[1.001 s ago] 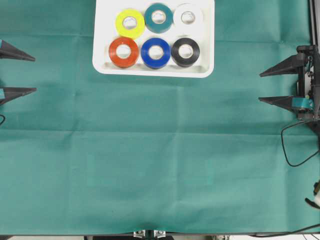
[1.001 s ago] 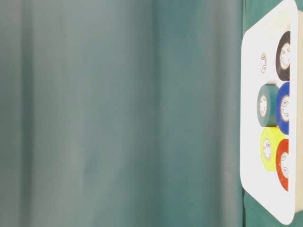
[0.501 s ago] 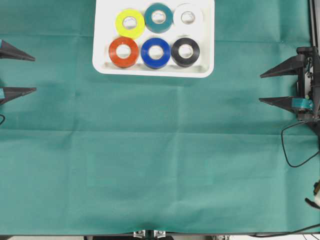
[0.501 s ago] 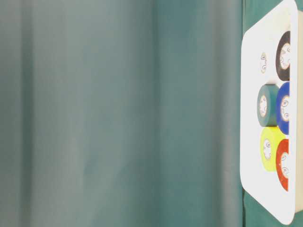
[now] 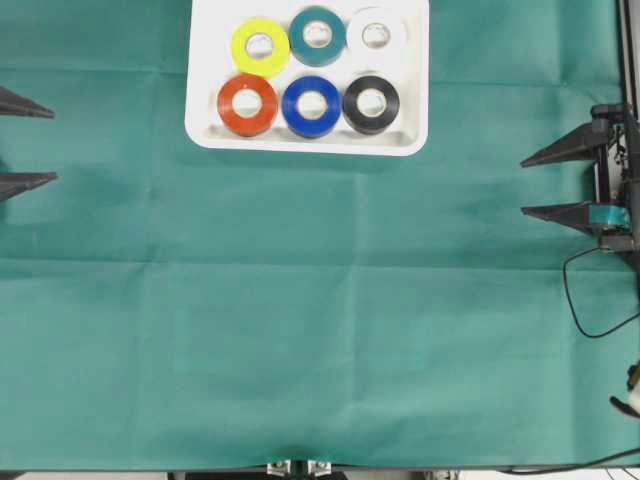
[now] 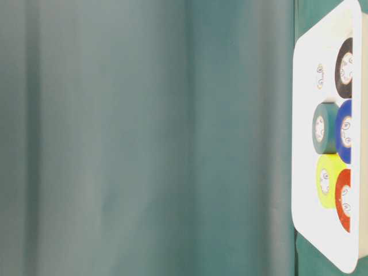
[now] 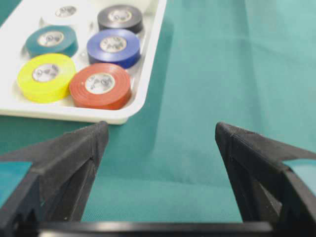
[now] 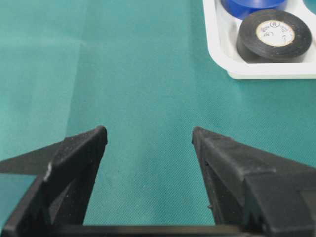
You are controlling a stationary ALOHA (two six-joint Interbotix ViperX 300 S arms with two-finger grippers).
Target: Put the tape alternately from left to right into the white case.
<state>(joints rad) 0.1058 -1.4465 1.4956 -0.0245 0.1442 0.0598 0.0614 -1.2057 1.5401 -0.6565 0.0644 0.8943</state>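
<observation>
My left gripper [image 5: 25, 141] hangs at nine o'clock on the overhead view, jaws spread wide with nothing between them, only green cloth [image 5: 320, 330] beneath. My right gripper [image 5: 545, 185] sits at three o'clock, jaws just as far apart and empty too, a black cable [image 5: 590, 300] looping on the cloth just below it.

Looking out from the left wrist, the white case [image 7: 143, 74] lies at eleven o'clock, past my fingertips and well apart from them. From the right wrist I catch its near corner at one o'clock.

Up at twelve o'clock on the overhead view the white case [image 5: 205, 70] holds all six rolls, flat, in two rows of three. Far row, left to right: yellow roll [image 5: 260, 46], teal roll [image 5: 317, 35], white roll [image 5: 376, 35]. Near row: orange-red roll [image 5: 247, 104], blue roll [image 5: 311, 105], black roll [image 5: 371, 103]. Neighbours sit just beside or touching each other.

Nothing stands between either gripper and the case; the cloth shows only fold creases. At six o'clock, a small metal fitting [image 5: 298, 467] peeks at the table edge.
</observation>
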